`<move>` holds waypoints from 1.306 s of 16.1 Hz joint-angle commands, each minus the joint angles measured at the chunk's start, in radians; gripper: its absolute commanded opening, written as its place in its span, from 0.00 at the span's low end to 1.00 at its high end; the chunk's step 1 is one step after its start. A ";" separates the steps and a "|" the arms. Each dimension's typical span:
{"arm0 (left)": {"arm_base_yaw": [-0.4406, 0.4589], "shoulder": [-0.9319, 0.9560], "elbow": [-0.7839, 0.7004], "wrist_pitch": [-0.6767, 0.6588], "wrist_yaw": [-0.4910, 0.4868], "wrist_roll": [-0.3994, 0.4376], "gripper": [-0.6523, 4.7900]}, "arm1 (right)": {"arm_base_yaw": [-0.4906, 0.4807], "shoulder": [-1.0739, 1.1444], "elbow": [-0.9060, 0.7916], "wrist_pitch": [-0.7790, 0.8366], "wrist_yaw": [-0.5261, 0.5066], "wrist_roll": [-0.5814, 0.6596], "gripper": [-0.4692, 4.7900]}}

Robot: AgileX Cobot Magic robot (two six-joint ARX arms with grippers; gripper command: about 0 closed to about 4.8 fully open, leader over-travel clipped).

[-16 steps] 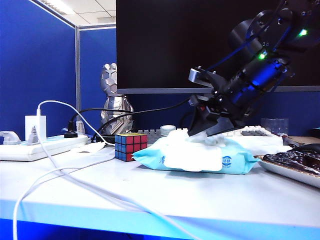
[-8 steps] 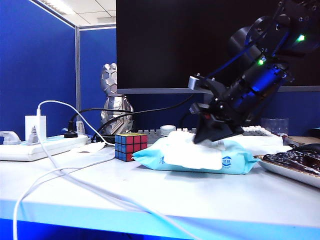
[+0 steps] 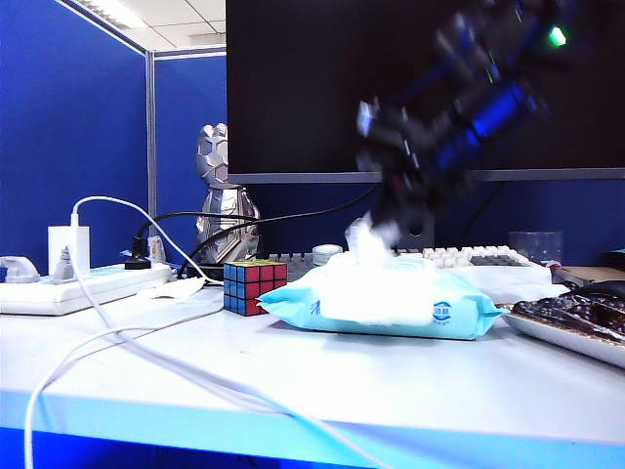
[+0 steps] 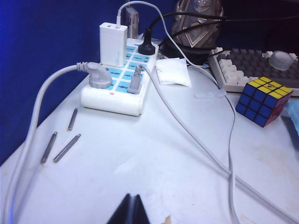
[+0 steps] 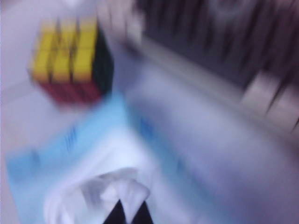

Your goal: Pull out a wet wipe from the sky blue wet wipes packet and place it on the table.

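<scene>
The sky blue wet wipes packet (image 3: 391, 303) lies on the white table (image 3: 293, 381), right of centre. A white wet wipe (image 3: 369, 242) rises in a crumpled peak out of the packet's top. My right gripper (image 3: 383, 223), blurred by motion, hangs just above the packet and is shut on the tip of that wipe. In the right wrist view the wet wipe (image 5: 122, 186) bunches around the dark tips of the right gripper (image 5: 129, 208), over the packet (image 5: 70, 144). My left gripper (image 4: 132, 201) is shut and holds nothing, low over the table (image 4: 140, 158) at the left.
A Rubik's cube (image 3: 255, 285) stands just left of the packet. A white power strip (image 4: 119, 77) with plugs and trailing cables (image 3: 146, 362) fills the left side. A keyboard (image 3: 469, 260), a silver figurine (image 3: 223, 191) and a monitor stand behind. Three metal pins (image 4: 60, 142) lie near the strip.
My right gripper closed on the wipe at the packet's opening and lifted, drawing the wipe up into a peak. The left arm stayed still.
</scene>
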 commanded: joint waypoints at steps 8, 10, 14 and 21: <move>0.001 -0.003 -0.002 -0.006 0.000 -0.002 0.12 | -0.002 -0.085 0.258 -0.106 0.220 -0.087 0.08; 0.001 -0.003 -0.002 -0.006 0.000 -0.002 0.12 | -0.002 -0.150 0.258 -0.177 0.258 -0.120 0.08; 0.001 -0.003 -0.002 -0.006 0.000 -0.002 0.12 | -0.002 -0.255 0.258 -0.409 0.249 -0.091 0.08; 0.001 -0.003 -0.002 -0.006 0.000 -0.002 0.12 | -0.001 -0.292 0.258 -0.897 0.026 -0.047 0.08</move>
